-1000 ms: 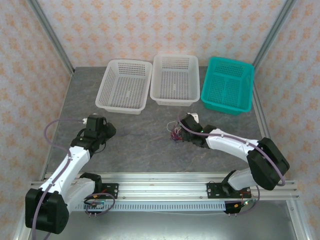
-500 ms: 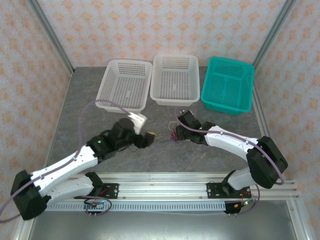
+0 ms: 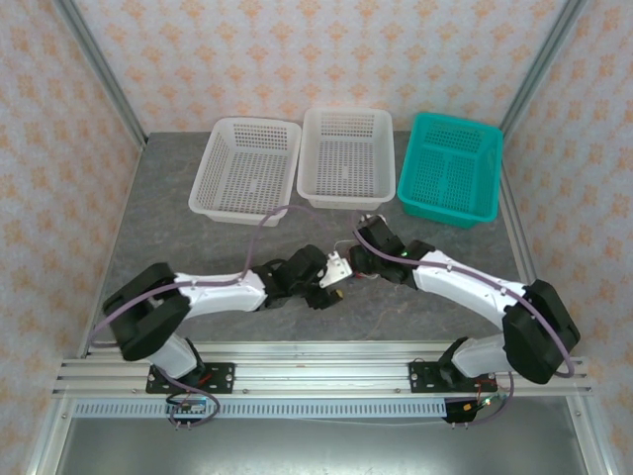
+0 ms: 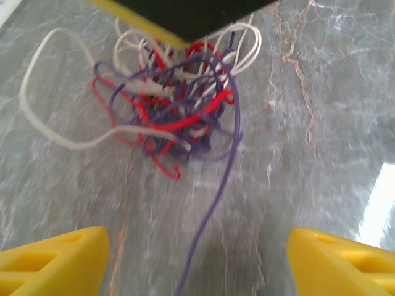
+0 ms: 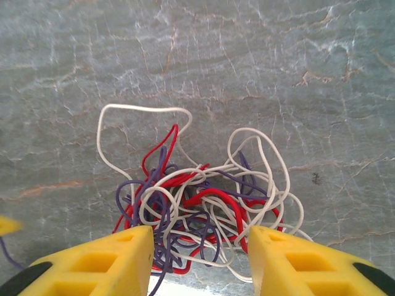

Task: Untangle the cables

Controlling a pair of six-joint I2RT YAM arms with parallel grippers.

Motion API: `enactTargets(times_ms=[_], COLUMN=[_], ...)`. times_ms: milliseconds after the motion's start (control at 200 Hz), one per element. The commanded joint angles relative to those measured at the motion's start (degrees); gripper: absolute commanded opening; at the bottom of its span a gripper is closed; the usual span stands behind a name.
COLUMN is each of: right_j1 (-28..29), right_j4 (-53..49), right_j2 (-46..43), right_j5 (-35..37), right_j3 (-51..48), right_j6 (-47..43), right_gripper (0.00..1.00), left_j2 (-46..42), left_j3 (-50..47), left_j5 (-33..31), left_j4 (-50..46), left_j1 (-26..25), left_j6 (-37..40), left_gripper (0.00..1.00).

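The cables [image 5: 197, 197] lie as one knot of thin white, red and purple wires on the grey table. My right gripper [image 5: 200, 237] stands open with its yellow fingers either side of the knot's near part. From the opposite side, in the left wrist view, the cables [image 4: 173, 105] lie ahead of my open left gripper [image 4: 197, 246]. One loose purple strand [image 4: 210, 222] runs back between its jaws. In the top view my left gripper [image 3: 334, 282] and right gripper [image 3: 358, 259] meet nose to nose at the table's middle, with the knot largely hidden between them.
Three empty baskets stand in a row at the back: a white one [image 3: 237, 212], a second white one [image 3: 346, 201] and a teal one [image 3: 445, 217]. Grey table stretches to the left and right of the two arms.
My left arm has swung from the left side of the table across to the knot. The right gripper has stayed at the knot, and its jaws have spread a little.
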Motion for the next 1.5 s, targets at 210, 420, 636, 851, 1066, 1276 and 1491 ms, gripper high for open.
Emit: enactTargets(times_ms=[210, 420, 636, 851, 1066, 1276, 1491], right_j1=[0.03, 0.07, 0.10, 4.65, 9.39, 9.41, 9.50], right_j4=[-2.99, -0.25, 8.68, 42.07, 54.92, 68.30, 77.04], right_j2=[-3.62, -6.66, -13.30, -23.43, -19.10, -10.70, 3.86], right_j5=[4.08, 4.73, -0.87, -11.31, -15.41, -10.80, -15.29], right_j3=[-1.71, -5.11, -12.75, -28.95, -30.80, -29.81, -24.58], right_j6=[1.11, 2.78, -0.80, -14.49, -31.73, -37.46, -38.77], right_gripper=[0.51, 0.62, 0.74, 0.79, 0.85, 0.79, 0.78], left_j2=[4.64, -7.77, -12.72, -16.77, -17.64, -17.50, -18.59], left_j3=[3.03, 1.09, 2.19, 2.57, 3.67, 4.57, 5.84], left_j5=[-0.99, 3.04, 7.96, 6.85, 6.50, 8.59, 11.93], left_j4=[7.77, 4.44, -3.38, -5.76, -8.86, -9.61, -10.46], left_j1=[-0.28, 1.99, 6.40, 6.76, 6.97, 6.93, 6.94], left_j6=[-2.34, -11.46, -17.01, -18.93, -18.09, -18.12, -17.94], left_gripper=[0.00, 0.00, 0.00, 0.00, 0.00, 0.00, 0.00])
